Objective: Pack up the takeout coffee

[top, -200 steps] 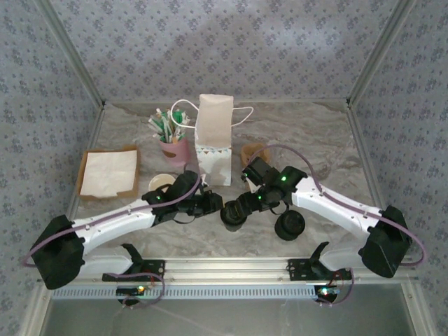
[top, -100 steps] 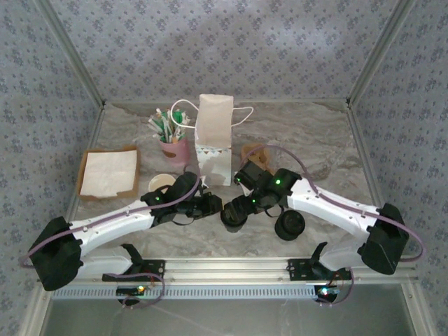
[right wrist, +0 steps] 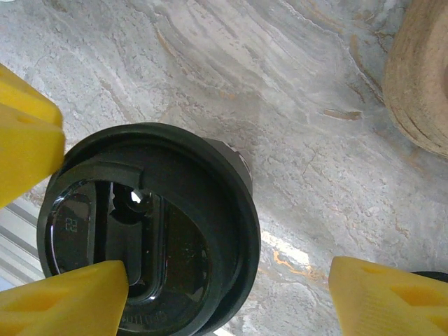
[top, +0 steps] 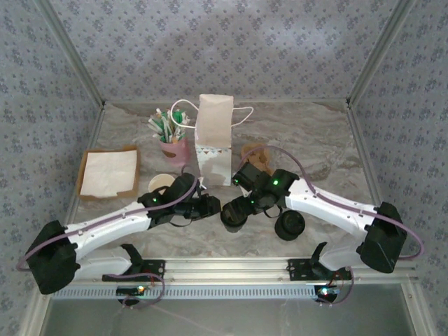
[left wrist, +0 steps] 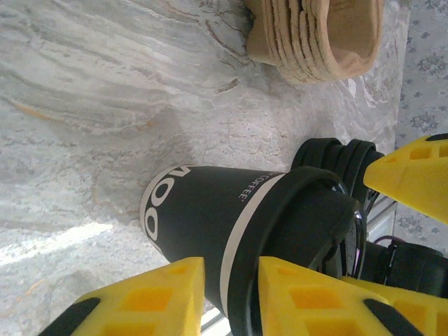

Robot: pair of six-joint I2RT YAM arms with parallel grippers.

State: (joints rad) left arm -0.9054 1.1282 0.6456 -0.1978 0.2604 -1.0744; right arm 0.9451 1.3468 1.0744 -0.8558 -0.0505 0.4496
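The takeout coffee [top: 233, 215] here is a dark cup with white lettering [left wrist: 203, 224], standing at the table's near middle with a black lid [right wrist: 140, 231] on it. My left gripper [top: 213, 207] is at its left side. Its yellow fingers [left wrist: 140, 301] stand a little apart [left wrist: 231, 294] in front of the cup wall, with nothing between them. My right gripper [top: 236, 207] hangs over the cup, open wide [right wrist: 227, 280]. One of its fingertips [right wrist: 77, 297] overlaps the lid's near edge, and the other is well off to the side over bare table.
A white paper bag [top: 213, 140] stands upright behind the cup. A pink cup of sticks [top: 173, 148] is to the bag's left. A tray of napkins [top: 108, 173] and a white cup [top: 161, 183] are further left. Brown sleeves [top: 253, 152] and stacked black lids [top: 289, 225] lie right.
The right arm has shifted a little left over the cup. The cup has stayed put, and the left arm has barely moved.
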